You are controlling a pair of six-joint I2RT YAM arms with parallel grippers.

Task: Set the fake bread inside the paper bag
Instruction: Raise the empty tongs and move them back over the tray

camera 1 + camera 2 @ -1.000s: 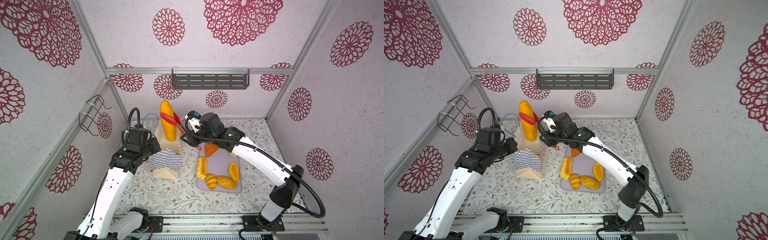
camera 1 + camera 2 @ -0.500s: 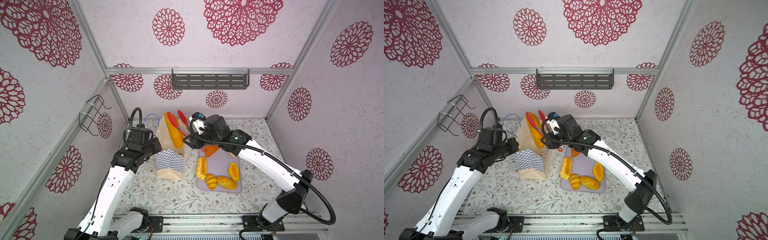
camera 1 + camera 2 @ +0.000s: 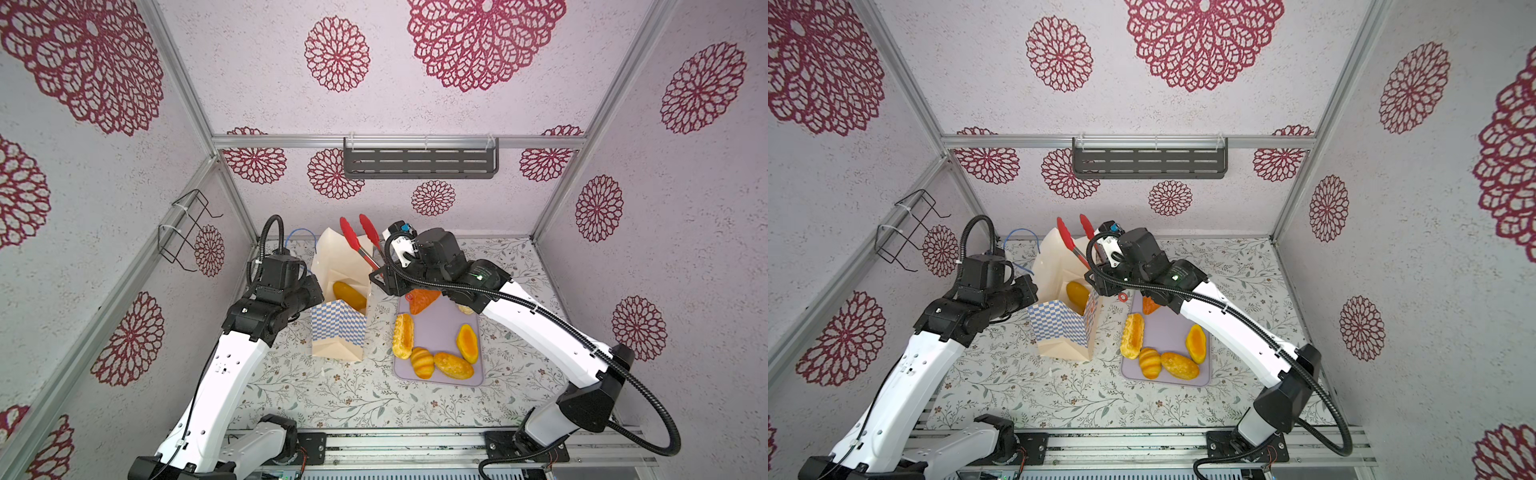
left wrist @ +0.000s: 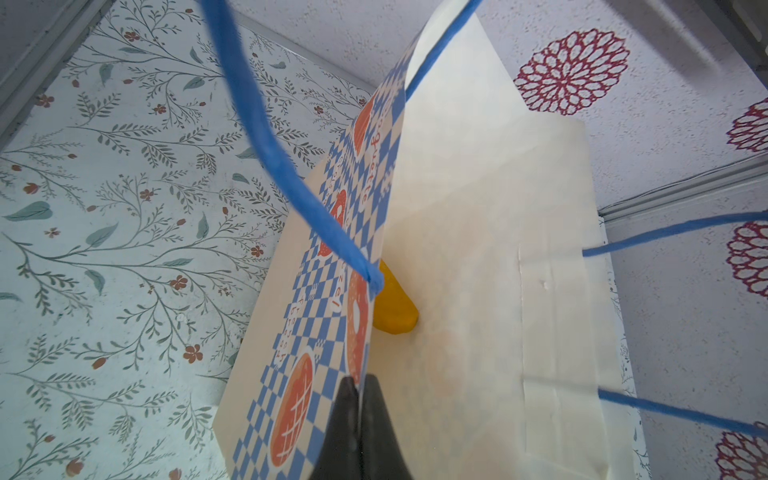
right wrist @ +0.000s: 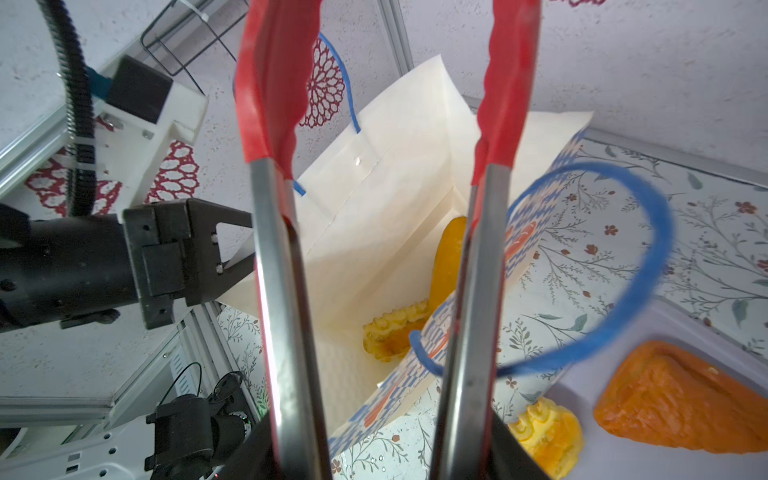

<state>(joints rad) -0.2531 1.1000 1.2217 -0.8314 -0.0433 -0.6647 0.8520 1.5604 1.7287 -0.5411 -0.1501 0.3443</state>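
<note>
Pinching the paper bag [image 3: 338, 328] at its rim, the left gripper [image 4: 360, 380] is clamped shut. The right gripper [image 3: 382, 277] clasps red tongs [image 3: 365, 249], tips apart and empty, over the bag. Below them inside: a yellow roll [image 3: 349, 294] and a ridged loaf [image 5: 395, 332]. More fake bread [image 3: 403, 336] sits on the lilac tray [image 3: 440, 332] beside the right gripper.

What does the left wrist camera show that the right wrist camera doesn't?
Left wrist only: the pinch point where the left pincer grips the paper bag rim, plus the bag's lettering. Right wrist only: red tongs, a ridged loaf inside the bag, an orange triangle loaf on the lilac tray. Both: the bag's open inside, a smooth yellow loaf, blue cord handles.
</note>
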